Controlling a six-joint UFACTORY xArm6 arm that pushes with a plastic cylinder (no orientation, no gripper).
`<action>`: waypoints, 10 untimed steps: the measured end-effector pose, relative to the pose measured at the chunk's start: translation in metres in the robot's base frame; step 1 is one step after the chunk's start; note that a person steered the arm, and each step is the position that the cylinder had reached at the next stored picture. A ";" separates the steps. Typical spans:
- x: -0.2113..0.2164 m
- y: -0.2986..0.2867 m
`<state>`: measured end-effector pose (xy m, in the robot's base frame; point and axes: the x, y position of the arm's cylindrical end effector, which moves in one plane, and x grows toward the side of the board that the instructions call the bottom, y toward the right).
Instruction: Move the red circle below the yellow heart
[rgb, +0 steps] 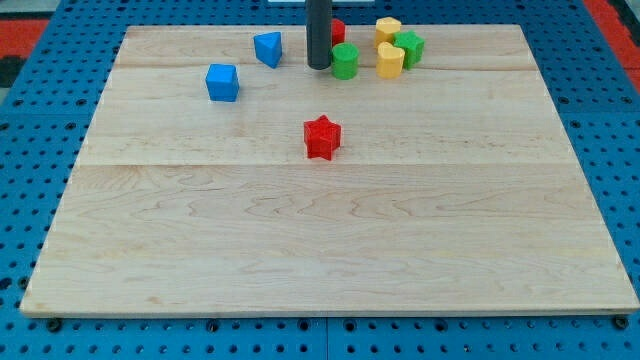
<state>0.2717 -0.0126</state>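
1. Camera view shows my tip resting on the wooden board near the view's top, just left of the green round block and right of the blue angular block.
2. There is no pincer on this arm, only the dark rod, so nothing is held; it can only shove.
3. The red circle sits right behind the rod at the view's top, mostly hidden; only a red sliver shows to the rod's right.
4. Of the 2 yellow blocks, one is further up, the other, the heart, is lower, and both touch or nearly touch the green star-like block.
5. Risk: the cluster is tight. A push on the red circle would likely drag the green round block along, and that could knock into the lower yellow block and shift the target itself.
6. Risk: the red circle lies close to the board's top edge; a glancing contact could send it off the board.
7. Risk: a round block may roll off the side of the tip and slip away mid-push.
8. The red star and blue cube sit well apart from the cluster and should not interfere.
9. The rod's upper part is cut off by the view's top.
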 end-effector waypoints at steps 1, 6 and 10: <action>-0.051 -0.025; -0.075 0.075; 0.037 0.103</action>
<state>0.3082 0.0909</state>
